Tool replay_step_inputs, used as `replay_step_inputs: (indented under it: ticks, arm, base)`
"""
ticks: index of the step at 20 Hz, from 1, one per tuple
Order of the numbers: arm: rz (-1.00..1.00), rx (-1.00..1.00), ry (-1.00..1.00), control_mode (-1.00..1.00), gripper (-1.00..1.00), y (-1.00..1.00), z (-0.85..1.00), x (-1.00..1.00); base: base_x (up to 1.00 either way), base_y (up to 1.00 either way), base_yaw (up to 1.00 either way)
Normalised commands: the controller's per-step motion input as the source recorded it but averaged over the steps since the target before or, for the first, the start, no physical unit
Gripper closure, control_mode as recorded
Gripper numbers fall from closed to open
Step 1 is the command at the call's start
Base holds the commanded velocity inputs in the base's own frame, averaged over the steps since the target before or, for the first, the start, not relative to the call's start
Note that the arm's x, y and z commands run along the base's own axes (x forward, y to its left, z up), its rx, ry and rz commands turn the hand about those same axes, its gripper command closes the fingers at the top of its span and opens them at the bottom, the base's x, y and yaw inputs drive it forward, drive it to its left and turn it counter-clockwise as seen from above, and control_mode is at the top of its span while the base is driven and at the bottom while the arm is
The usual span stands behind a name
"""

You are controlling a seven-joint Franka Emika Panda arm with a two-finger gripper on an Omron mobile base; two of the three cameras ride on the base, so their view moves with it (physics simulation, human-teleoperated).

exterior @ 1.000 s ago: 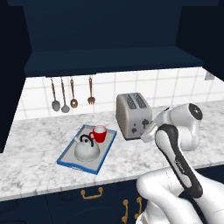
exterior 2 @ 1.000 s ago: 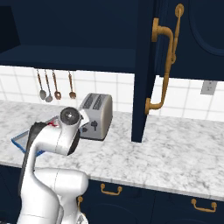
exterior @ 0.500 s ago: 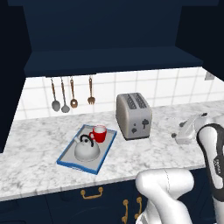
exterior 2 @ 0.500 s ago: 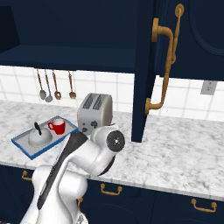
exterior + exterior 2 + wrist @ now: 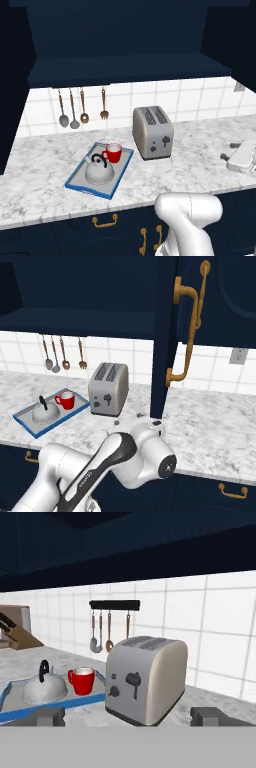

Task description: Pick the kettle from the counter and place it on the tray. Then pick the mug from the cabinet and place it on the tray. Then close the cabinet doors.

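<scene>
So the arm's swung way over to the right since a second ago. The hand (image 5: 235,159) was up by the toaster (image 5: 152,131), now it's low over the worktop (image 5: 200,155) just right of the toaster, close to the open cabinet door (image 5: 167,336).

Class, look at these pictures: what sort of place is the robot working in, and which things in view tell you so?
A rendered home kitchen, most likely: a toaster on a marbled counter, cooking utensils hung on a white tiled wall, and a kettle and red mug on a tray.

light: even, bright | shadows: faint | cabinet (image 5: 125,35) dim | hand view soft
</scene>
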Motion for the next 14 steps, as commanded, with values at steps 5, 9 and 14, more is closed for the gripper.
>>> replay_step_inputs:
  ticks: [5,9,14]
  arm:
    - [0.0,0.21,-0.2,-1.0,-1.0,-0.74,0.69,0.0]
    - [0.0,0.16,-0.21,-1.0,-1.0,-0.73,0.65,0.0]
    - [0.0,0.12,-0.24,-1.0,-1.0,-0.62,0.12,0.0]
  base:
    - [0.0,0.0,0.0]
    - [0.0,0.0,0.0]
    - [0.0,0.0,0.0]
